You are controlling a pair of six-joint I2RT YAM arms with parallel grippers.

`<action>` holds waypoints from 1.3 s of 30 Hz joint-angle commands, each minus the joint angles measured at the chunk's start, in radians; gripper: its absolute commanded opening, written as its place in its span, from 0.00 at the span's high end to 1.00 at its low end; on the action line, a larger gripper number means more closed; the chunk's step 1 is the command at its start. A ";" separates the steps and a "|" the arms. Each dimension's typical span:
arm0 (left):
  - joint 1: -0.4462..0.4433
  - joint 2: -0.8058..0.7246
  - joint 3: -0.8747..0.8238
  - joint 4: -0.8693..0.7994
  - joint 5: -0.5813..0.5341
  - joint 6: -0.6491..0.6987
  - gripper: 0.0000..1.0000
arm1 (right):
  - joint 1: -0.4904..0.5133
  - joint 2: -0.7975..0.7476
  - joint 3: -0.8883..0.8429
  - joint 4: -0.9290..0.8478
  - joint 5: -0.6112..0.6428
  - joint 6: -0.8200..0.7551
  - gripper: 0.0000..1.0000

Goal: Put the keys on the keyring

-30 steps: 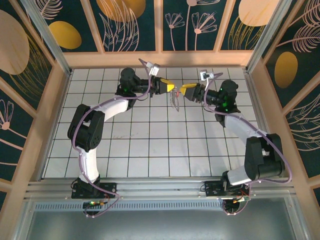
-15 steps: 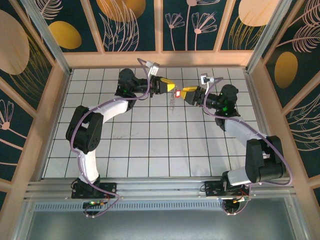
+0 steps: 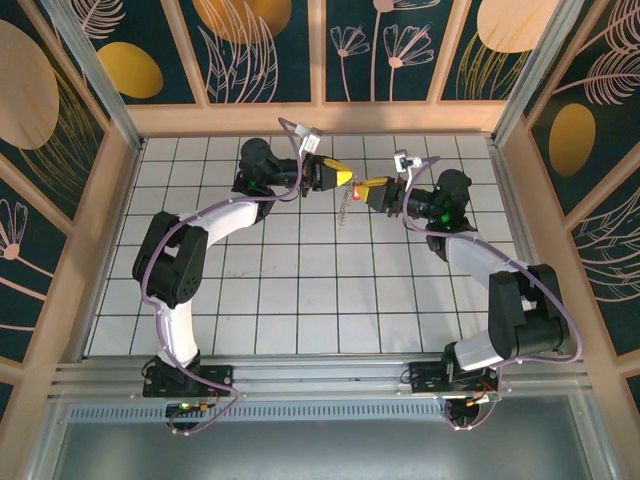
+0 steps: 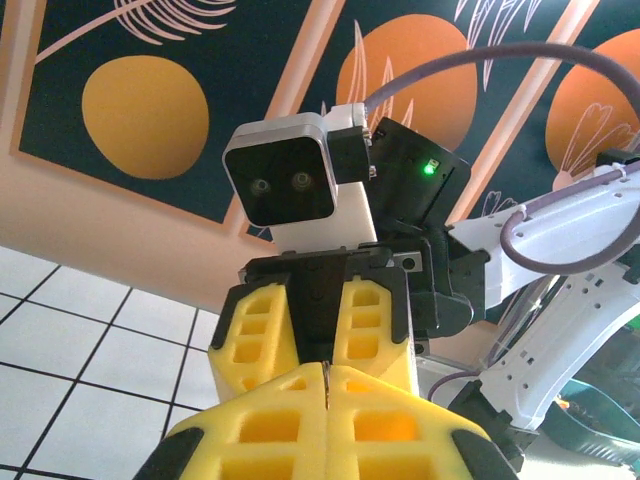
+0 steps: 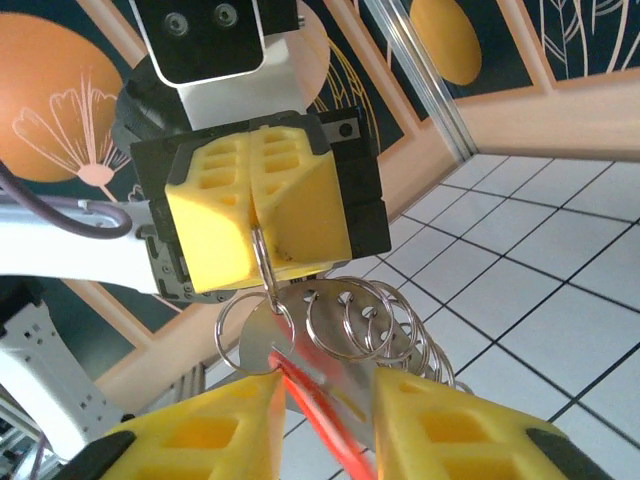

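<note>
From above, the left gripper (image 3: 343,178) and the right gripper (image 3: 366,186) meet almost tip to tip, with the keyring (image 3: 346,208) dangling just below the left tips and the red key (image 3: 356,196) at the right tips. In the left wrist view the left jaws are pressed fully together, and the right gripper faces them just beyond. In the right wrist view the left jaws pinch one loop of the keyring and the other loops hang under them. The key lies between the right jaws with its red end at the pinched loop; those jaws stand somewhat apart, and I cannot tell whether they grip it.
</note>
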 commanded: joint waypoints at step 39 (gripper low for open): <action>-0.021 -0.091 -0.117 0.239 -0.182 -0.098 1.00 | 0.040 0.044 0.025 -0.034 0.087 -0.041 1.00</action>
